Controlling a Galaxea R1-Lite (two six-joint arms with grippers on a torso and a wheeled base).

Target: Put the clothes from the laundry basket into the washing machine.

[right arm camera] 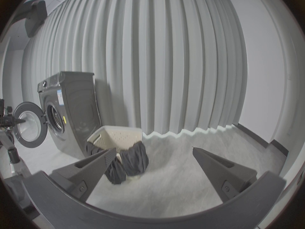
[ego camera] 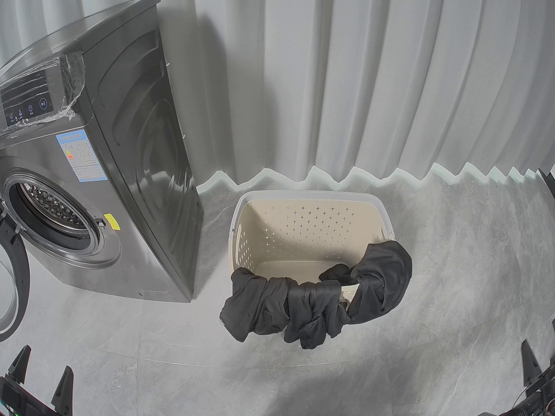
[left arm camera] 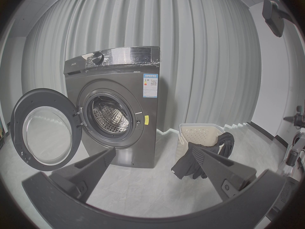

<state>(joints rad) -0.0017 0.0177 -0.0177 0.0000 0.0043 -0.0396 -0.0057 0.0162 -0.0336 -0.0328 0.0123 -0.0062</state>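
Note:
A cream laundry basket point(ego camera: 312, 195) stands on the floor just right of the grey washing machine point(ego camera: 139, 145). Dark clothes point(ego camera: 315, 310) hang over the basket's near rim, mostly outside it, and the inside looks bare. The machine's round door point(ego camera: 11, 284) is swung open and shows the steel drum point(ego camera: 52, 215). My left gripper point(ego camera: 46, 359) is low at the near left, open and holding nothing. My right gripper point(ego camera: 539, 333) is at the near right, open too. Both are well short of the basket. The left wrist view shows the drum point(left arm camera: 111, 118), the door point(left arm camera: 44, 129), the basket point(left arm camera: 197, 134) and the clothes point(left arm camera: 187, 164).
White pleated curtains point(ego camera: 347, 76) run along the back behind the basket and machine. The pale marble-look floor point(ego camera: 462, 273) spreads wide to the right of the basket and in front of it. A dark skirting point(right arm camera: 254, 135) lines the far right wall.

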